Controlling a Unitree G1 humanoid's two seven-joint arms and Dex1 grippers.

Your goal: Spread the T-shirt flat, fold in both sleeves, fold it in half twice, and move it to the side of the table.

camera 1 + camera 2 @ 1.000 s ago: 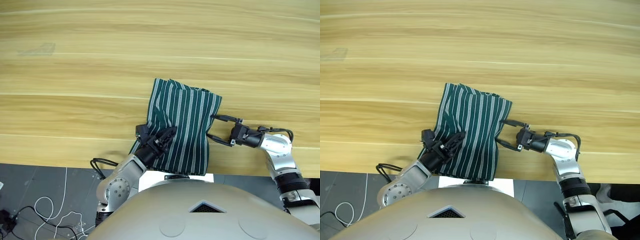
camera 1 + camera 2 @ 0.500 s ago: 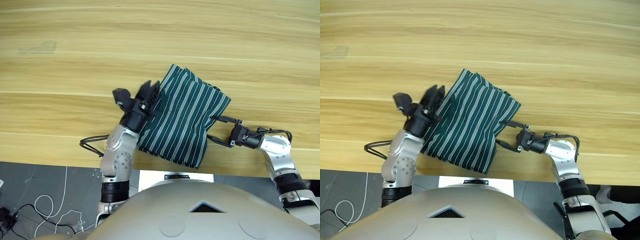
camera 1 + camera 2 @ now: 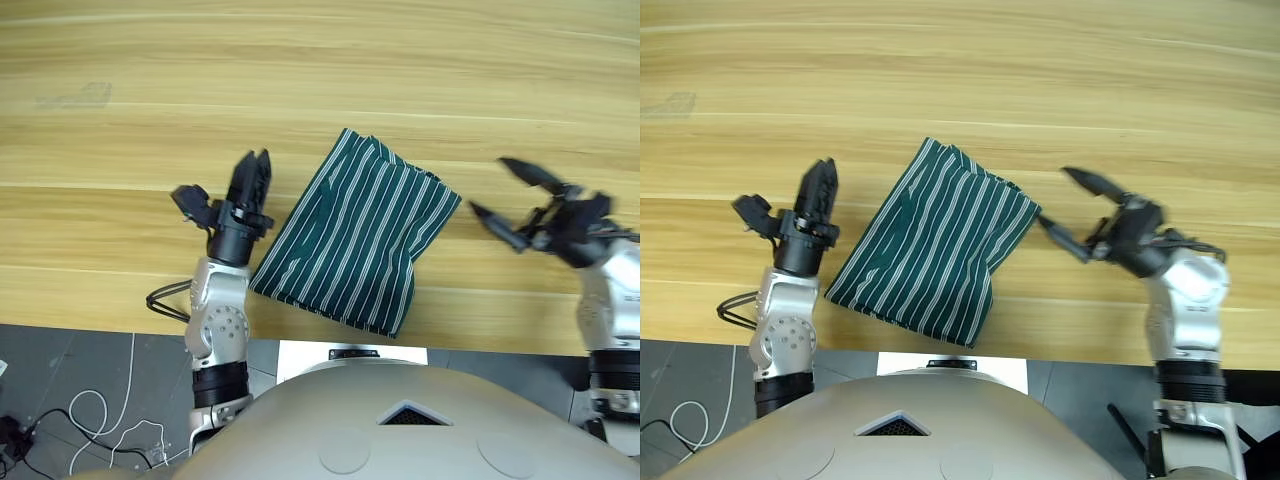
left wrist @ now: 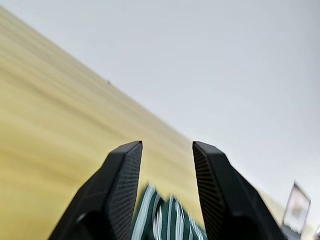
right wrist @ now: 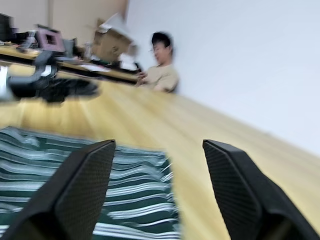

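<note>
**STATUS: FOLDED T-SHIRT ON TABLE, BOTH GRIPPERS EMPTY**

1. Left gripper (image 3: 257, 158): positioned over the table (image 3: 150, 80), left of the T-shirt. It points away from the robot. Its fingers (image 4: 122, 185) stand parallel with a narrow gap between them, and nothing is in the gap. The gripper is near the shirt's left edge but apart from it. A black cable (image 3: 165, 300) loops beside the left arm, at the table's front edge.

2. T-shirt (image 3: 360, 240): green with thin white stripes, folded into a compact, roughly rectangular packet. It lies flat on the table between the two grippers, turned at an angle to the table's front edge. Its far corner points away from the robot. Its nearest corner lies close to the front edge. Neither gripper touches it.

3. Right gripper (image 3: 490, 186): positioned right of the shirt, pointing toward the shirt's right corner. The fingers are spread wide and hold nothing. The nearer fingertip is just beside that corner, with a small gap showing. In the right wrist view, the striped cloth lies beyond the spread fingers.
</note>
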